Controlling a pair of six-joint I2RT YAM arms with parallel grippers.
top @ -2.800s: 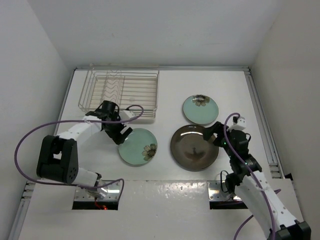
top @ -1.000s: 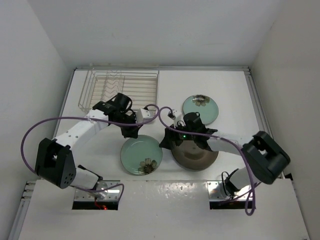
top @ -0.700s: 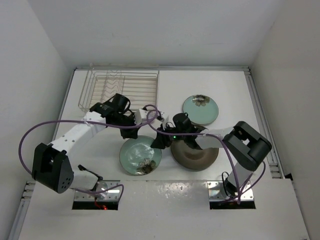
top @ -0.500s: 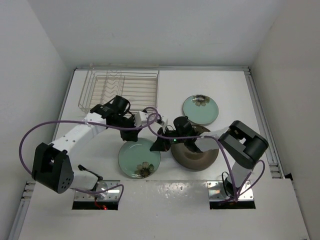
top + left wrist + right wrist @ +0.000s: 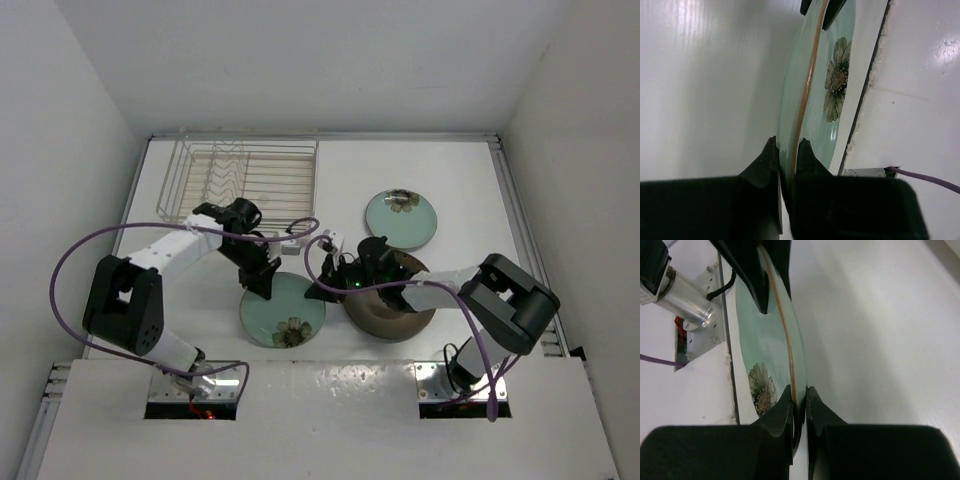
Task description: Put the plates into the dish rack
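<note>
Since a second ago the right gripper (image 5: 318,290) has crossed from the left edge of the brown plate (image 5: 392,305) and is now squeezing the right rim of the near mint plate (image 5: 283,312), jaws nearly together, while the left gripper (image 5: 262,283) is pinching that plate's far-left rim just as narrowly. From above, the dish rack (image 5: 240,175) is sitting at the far left corner of the table (image 5: 460,180), and all three plates are lying outside it. The near mint plate is resting between the two grippers by the table's near edge, well apart from the rack. The brown plate is lying just to its right, partly covered by the right arm, and the far mint plate (image 5: 400,218) is sitting beyond that. The left arm is reaching between the rack and the held plate. In the left wrist view the left gripper (image 5: 787,150) is clamping the near mint plate (image 5: 837,100) edge-on, its flower facing the camera's right, and the right arm's dark fingers (image 5: 832,10) are biting the opposite rim. In the right wrist view the right gripper (image 5: 799,392) is gripping the same plate (image 5: 765,345), with the left arm's fingers (image 5: 752,275) closing on the far rim. Whether the plate is clear of the table I cannot tell.
</note>
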